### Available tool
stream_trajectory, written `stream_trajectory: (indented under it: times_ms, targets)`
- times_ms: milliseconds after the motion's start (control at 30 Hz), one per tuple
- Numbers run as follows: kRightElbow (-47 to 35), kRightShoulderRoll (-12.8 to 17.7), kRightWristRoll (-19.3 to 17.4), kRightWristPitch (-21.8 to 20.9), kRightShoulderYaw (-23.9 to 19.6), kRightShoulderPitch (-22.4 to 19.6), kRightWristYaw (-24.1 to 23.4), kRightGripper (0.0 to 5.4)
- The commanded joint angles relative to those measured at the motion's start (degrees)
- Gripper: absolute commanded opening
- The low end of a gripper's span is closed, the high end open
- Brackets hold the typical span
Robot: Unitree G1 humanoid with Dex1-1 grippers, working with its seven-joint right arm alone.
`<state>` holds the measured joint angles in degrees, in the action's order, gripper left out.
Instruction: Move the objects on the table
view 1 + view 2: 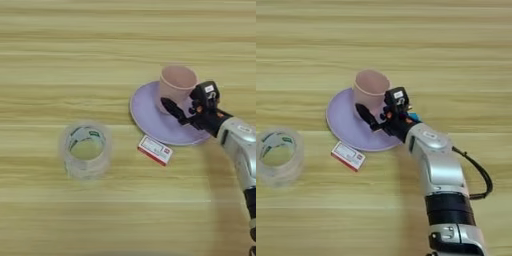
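My tool [376, 114] hangs over the lavender plate [342, 129], with its two black fingers spread apart and holding the pink cup. The pink cup [370, 88] stands upright on the plate, right in front of my tool, touching it. The little white-and-red box [155, 150] lies flat on the desk [100, 45], just to my tool's left, beside the plate's edge. A clear tape roll [85, 149] sits far off left.

cup [370, 87] on plate [351, 125] — pincer [375, 112] holding cup — box [348, 156] near plate
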<state>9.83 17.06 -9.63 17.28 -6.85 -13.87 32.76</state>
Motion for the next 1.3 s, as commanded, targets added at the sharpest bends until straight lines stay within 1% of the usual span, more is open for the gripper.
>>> stream_trajectory:
  times_ms: [33, 200, 267, 400, 467, 533, 633, 733, 867, 967, 1067, 1200, 1300]
  targets:
    - [-3.16, 1.46, -0.36, -0.77, -0.11, -2.45, -1.01, 4.07]
    - [-2.51, 1.33, -0.15, -0.8, 0.29, -1.67, -1.08, 4.07]
    - [-2.48, 1.24, 0.07, -1.0, 0.6, -1.37, -1.17, 4.48]
    - [-3.04, 1.38, 0.19, -1.36, 0.57, -1.17, -1.77, 5.04]
    - [-3.75, 1.66, -0.01, -1.35, 0.43, -0.91, -1.85, 5.27]
    - [-4.55, 2.02, -0.06, -1.26, 0.41, -0.47, -1.87, 5.34]
    - [-7.01, 3.01, 0.05, -0.77, 0.38, 1.09, -1.58, 5.34]
    - [-10.13, 4.69, 0.69, -0.48, 1.04, 3.49, -0.48, 5.34]
    - [-14.78, 8.08, 1.51, -0.63, 2.76, 7.87, 3.16, 5.34]
    - [-19.14, 11.57, -1.43, 1.78, 2.5, 11.86, 9.08, 5.34]
    - [-22.57, 14.0, -5.62, 6.22, 1.01, 14.08, 13.43, 5.34]
    - [-26.4, 16.01, -11.64, 13.51, -1.73, 14.94, 16.34, 5.34]
    - [-29.33, 16.41, -14.78, 16.82, -3.35, 14.55, 16.46, 5.34]
